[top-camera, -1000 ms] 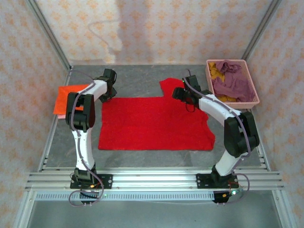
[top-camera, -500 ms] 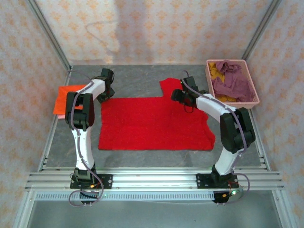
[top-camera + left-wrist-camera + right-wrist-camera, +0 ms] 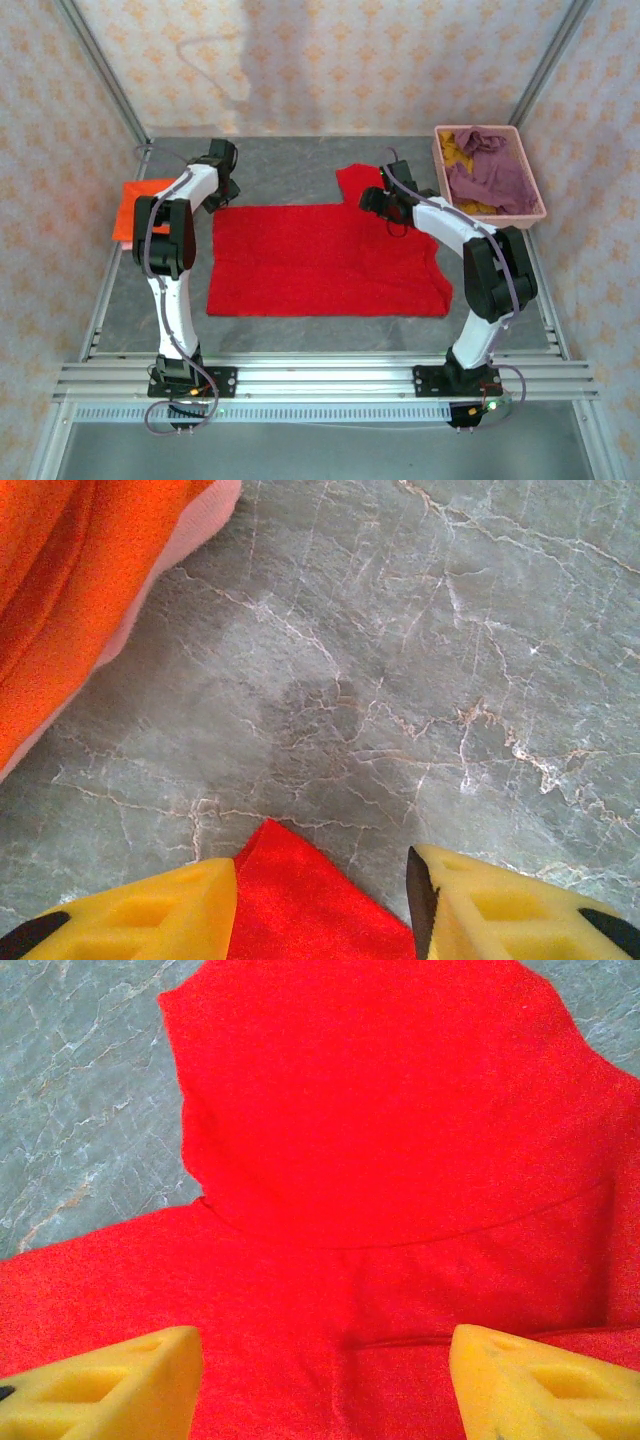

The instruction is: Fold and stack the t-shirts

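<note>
Two shirts lie out overhead: the red t-shirt [image 3: 320, 260] spread between both arms, the orange t-shirt [image 3: 135, 203] outside your left fingers. Left wrist shows you the left gripper [image 3: 322, 905] parted, red corner between its fingers. Right wrist shows the right gripper [image 3: 325, 1360] spread wide over the red sleeve.

L arm bent at elbow, reaching fwd to far left; L hand [image 3: 217, 200] low, pointing down, fingers [image 3: 150, 910] apart. R arm stretched fwd & inward; R hand [image 3: 375, 197] raised, fingers [image 3: 110, 1380] spread wide.
</note>
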